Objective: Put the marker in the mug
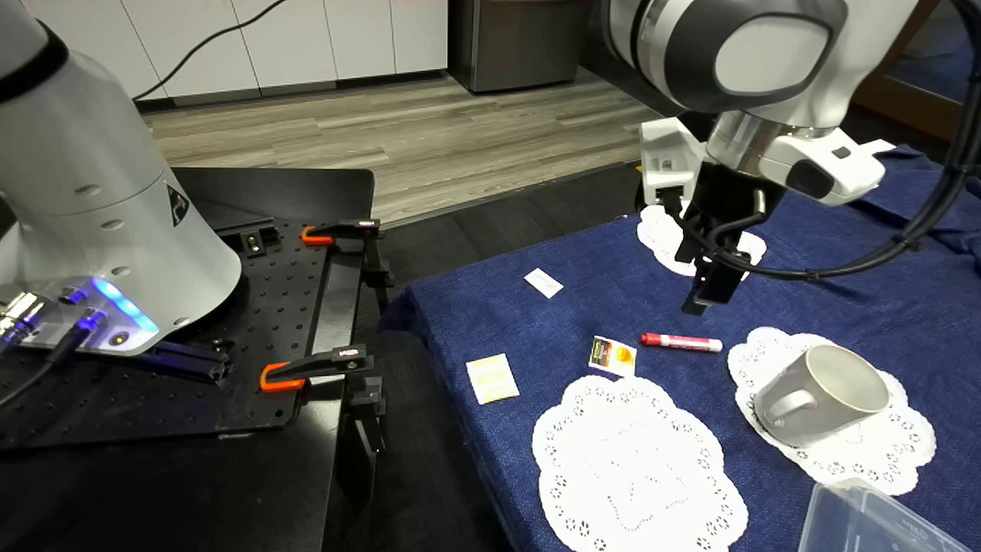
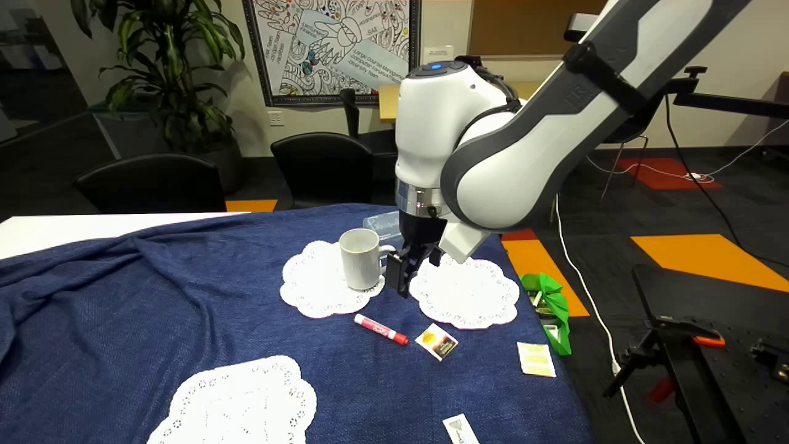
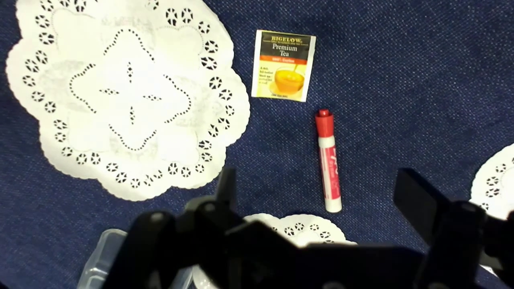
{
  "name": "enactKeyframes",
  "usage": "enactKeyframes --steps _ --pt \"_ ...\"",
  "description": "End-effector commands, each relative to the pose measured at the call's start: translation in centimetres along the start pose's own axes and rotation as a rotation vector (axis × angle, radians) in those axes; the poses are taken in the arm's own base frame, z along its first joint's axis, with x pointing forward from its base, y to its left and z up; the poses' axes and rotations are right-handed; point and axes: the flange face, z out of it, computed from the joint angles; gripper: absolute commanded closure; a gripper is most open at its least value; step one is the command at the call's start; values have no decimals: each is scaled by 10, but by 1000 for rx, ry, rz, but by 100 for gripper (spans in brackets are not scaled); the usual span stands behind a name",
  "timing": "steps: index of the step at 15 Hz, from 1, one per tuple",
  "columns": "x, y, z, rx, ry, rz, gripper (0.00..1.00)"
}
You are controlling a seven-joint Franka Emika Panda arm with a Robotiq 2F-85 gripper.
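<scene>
The marker (image 1: 682, 343) is red and white with a red cap. It lies flat on the blue cloth in both exterior views (image 2: 381, 329). In the wrist view the marker (image 3: 330, 168) appears between the two spread fingers, with its red cap pointing away from the gripper. The light-grey mug (image 1: 816, 399) stands upright on a white doily, its handle to the side; it also shows in an exterior view (image 2: 359, 262). In the wrist view the mug is mostly or wholly hidden behind the gripper. My gripper (image 3: 316, 180) is open and empty, above the cloth and apart from the marker.
A yellow-and-black tea packet (image 3: 283, 66) lies near the marker's cap. White doilies (image 1: 636, 475) lie around it. A clear plastic container (image 1: 881, 521) stands beside the mug's doily. A pale yellow packet (image 1: 492, 378) and a small white packet (image 1: 543, 283) lie near the table edge.
</scene>
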Motion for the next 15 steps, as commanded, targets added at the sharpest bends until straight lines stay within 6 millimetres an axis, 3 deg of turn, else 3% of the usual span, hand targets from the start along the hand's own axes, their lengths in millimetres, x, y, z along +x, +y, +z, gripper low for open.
enactKeyframes --steps 1,15 --pt "9 -3 4 10 15 11 0" --pt "58 -33 86 13 -5 -17 0"
